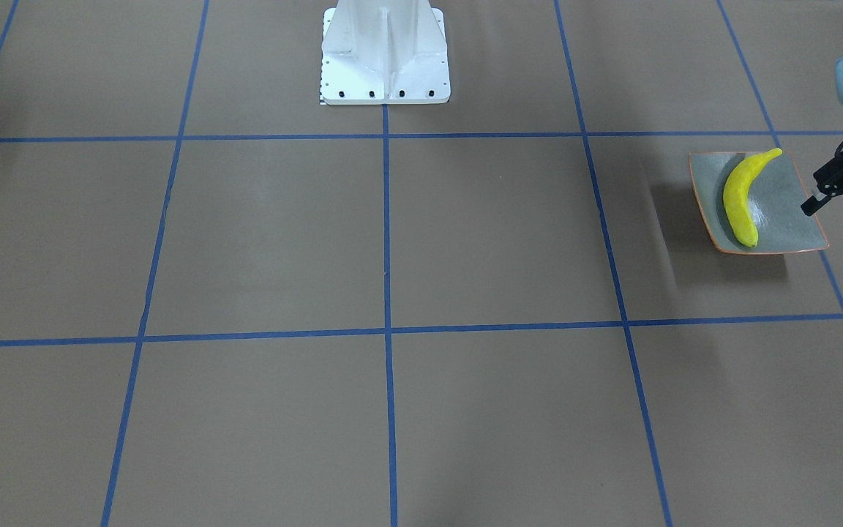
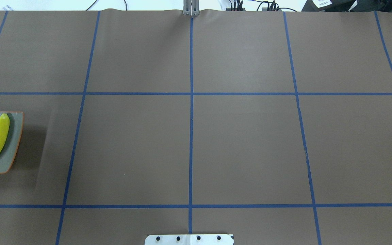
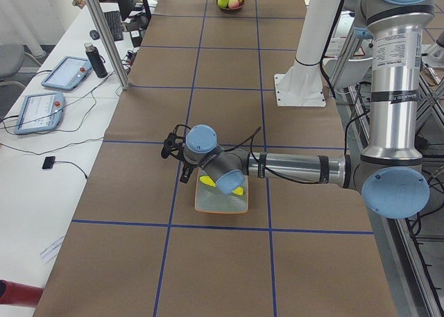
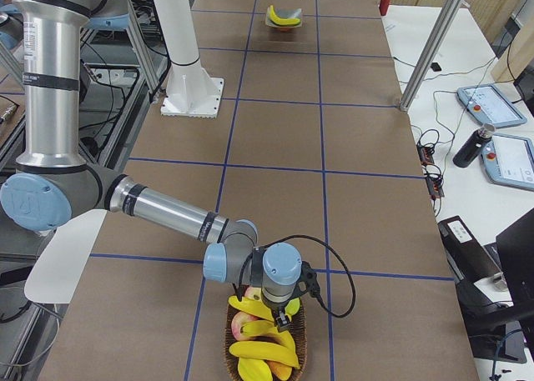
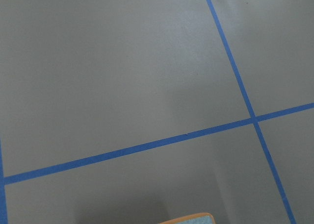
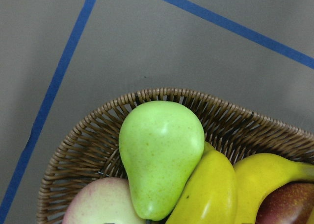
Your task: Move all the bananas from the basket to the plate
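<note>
- Over by the left end of the bench [image 2: 243, 143] sits the plate [image 1: 787, 212], roughly midway between the robot's edge and the operators' edge.
- 1 banana [image 1: 736, 194] is lying flat on it, stretched diagonally across the grey-green surface.
- The left gripper [image 1: 836, 217] hovers just beside the plate's rim with its fingers spread apart. There is nothing between them, and it is not touching the banana.
- Down at the right end edge of the bench is the wicker basket [image 6: 78, 155], and it's packed with fruit.
- Inside it, the right wrist view shows 2 yellow bananas [image 6: 208, 194], with a green pear [image 6: 162, 155] resting against 1 of them. A pale apple [image 6: 103, 207] sits below the pear at the frame's bottom edge.
- The right gripper [image 4: 284, 321] hangs straight over the basket, low above the fruit.
- Its fingers are apart. Only the side view catches them, and the wrist camera shows fruit and wicker but no fingertips.
</note>
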`<state>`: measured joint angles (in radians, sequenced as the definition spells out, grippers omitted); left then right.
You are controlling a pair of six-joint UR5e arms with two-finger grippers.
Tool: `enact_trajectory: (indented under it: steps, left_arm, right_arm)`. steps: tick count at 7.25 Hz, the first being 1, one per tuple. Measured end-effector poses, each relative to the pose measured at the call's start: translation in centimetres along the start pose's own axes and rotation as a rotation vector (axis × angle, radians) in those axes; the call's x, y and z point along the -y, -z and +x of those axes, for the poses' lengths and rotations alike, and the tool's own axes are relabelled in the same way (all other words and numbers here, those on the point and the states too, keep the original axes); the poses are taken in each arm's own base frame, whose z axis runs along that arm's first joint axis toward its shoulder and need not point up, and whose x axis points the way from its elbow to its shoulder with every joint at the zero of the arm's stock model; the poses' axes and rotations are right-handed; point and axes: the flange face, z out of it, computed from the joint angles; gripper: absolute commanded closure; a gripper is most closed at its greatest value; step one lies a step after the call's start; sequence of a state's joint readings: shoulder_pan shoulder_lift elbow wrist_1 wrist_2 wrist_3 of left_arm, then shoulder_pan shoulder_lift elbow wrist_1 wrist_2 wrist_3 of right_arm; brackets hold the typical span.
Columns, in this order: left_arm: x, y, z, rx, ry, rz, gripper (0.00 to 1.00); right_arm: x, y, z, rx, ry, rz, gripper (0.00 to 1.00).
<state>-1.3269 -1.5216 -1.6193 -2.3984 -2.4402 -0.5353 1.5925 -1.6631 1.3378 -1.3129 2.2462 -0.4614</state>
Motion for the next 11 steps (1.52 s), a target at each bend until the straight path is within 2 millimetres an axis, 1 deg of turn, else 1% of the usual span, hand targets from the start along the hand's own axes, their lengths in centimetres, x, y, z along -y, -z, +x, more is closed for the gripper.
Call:
enact_trajectory:
  steps: [1,3,4,5,6,7,9,11]
  left_arm:
    - [0.1,0.0,0.1,0.0,-0.001,0.001,0.0]
    - [0.3,0.0,0.2,-0.001,-0.004,0.004,0.0]
    - [0.4,0.0,0.2,-0.001,-0.005,0.004,0.0]
    - [0.4,0.0,0.3,-0.002,-0.006,0.005,0.0]
    - [0.5,0.0,0.3,-0.002,-0.006,0.005,0.0]
    - [0.5,0.0,0.3,-0.002,-0.006,0.005,0.0]
    - [0.5,0.0,0.3,-0.003,-0.004,0.005,0.0]
    - [0.5,0.0,0.3,-0.003,-0.002,0.004,0.0]
  right_arm:
    - [-0.1,-0.1,0.1,-0.011,-0.001,-0.008,0.35]
    - [0.3,-0.7,-0.4,-0.014,0.011,-0.025,0.34]
    - [0.5,-0.9,-0.7,-0.013,0.02,-0.031,0.35]
    - [0.7,-1.1,-0.9,-0.012,0.027,-0.035,0.54]
    - [0.8,-1.1,-0.9,-0.013,0.032,-0.036,0.86]
    - [0.9,-1.0,-1.0,-0.014,0.039,-0.033,1.0]
    - [1.9,-0.3,-1.1,-0.023,0.059,-0.02,1.0]
    - [3.2,1.3,-1.5,-0.036,0.077,0.008,1.0]
